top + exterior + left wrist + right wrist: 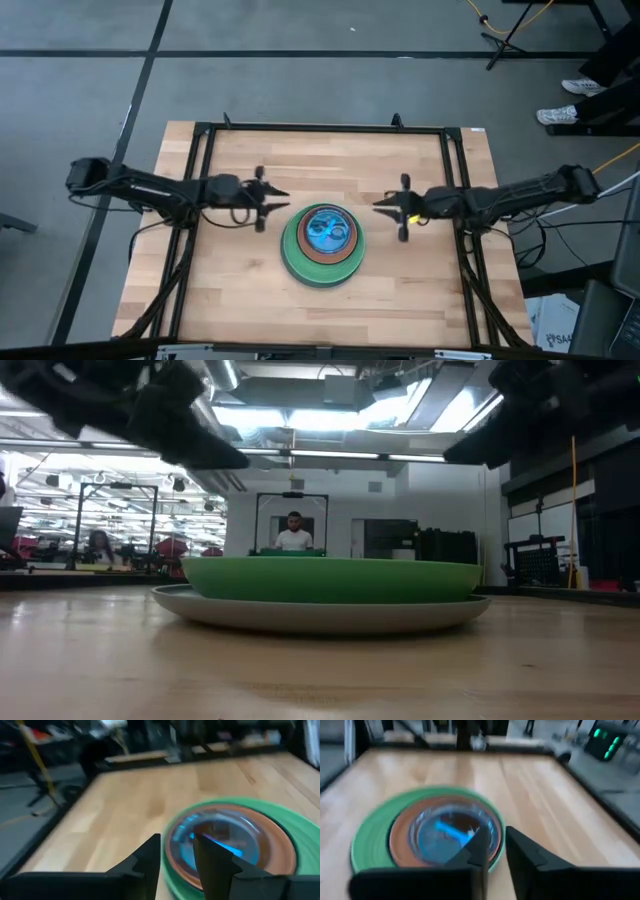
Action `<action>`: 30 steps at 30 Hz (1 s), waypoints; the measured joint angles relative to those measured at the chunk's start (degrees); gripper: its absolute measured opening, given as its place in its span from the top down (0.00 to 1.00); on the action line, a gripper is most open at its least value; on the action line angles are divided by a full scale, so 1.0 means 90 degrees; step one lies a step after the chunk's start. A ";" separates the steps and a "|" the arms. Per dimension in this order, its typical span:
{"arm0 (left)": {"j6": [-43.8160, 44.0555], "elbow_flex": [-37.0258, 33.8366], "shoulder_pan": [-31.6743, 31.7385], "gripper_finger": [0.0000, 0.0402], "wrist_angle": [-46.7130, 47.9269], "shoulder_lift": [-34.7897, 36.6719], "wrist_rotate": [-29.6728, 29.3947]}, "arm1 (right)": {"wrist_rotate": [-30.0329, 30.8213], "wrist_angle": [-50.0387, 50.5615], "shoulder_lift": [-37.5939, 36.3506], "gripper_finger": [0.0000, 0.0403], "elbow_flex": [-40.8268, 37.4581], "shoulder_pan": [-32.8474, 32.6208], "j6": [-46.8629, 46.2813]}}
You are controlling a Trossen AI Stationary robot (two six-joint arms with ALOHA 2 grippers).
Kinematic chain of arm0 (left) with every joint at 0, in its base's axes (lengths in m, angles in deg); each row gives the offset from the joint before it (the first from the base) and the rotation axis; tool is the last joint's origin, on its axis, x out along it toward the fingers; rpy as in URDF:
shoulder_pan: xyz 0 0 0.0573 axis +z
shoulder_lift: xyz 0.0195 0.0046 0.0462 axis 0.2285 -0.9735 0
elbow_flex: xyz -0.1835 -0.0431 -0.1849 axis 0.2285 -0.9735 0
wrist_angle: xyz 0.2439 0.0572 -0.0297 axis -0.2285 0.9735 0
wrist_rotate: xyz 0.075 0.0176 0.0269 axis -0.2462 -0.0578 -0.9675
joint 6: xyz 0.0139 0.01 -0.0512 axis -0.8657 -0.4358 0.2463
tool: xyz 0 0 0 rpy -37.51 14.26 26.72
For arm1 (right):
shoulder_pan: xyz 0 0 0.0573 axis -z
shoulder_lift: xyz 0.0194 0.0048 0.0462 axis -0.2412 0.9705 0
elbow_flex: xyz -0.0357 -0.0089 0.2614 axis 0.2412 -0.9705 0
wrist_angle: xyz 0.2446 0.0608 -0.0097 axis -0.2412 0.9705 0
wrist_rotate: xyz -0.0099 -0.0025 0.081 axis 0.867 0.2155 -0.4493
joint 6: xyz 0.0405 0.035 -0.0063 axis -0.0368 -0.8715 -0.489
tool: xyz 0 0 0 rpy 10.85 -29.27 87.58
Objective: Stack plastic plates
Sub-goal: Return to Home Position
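Observation:
The plates sit in one stack at the middle of the table, toward its near edge. A large grey plate rests on the wood and a light green one lies in it. Above those lie a brown plate and a translucent cyan one on top. Any others in the stack are hidden. My left gripper hovers left of and beyond the stack, open by a narrow gap. My right gripper hovers to its right, also narrowly open.
Black frame rails run along the table's left, right and far sides. Bare wood lies on both sides of the stack. A person sits in the room behind the table.

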 joint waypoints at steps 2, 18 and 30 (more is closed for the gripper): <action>0.0162 -0.0542 0.0163 0.73 -0.0517 0.0437 -0.0082 | -0.0204 -0.0517 -0.0326 0.90 -0.0354 0.0210 -0.0002; 0.1161 -0.2432 0.0241 0.95 -0.0697 0.3175 -0.0469 | -0.0005 -0.0082 -0.3521 0.99 -0.1752 0.0560 -0.0706; 0.1175 -0.2431 0.0090 0.98 0.0700 0.4741 -0.0694 | 0.0215 0.1398 -0.5184 1.00 -0.1752 0.0560 -0.0903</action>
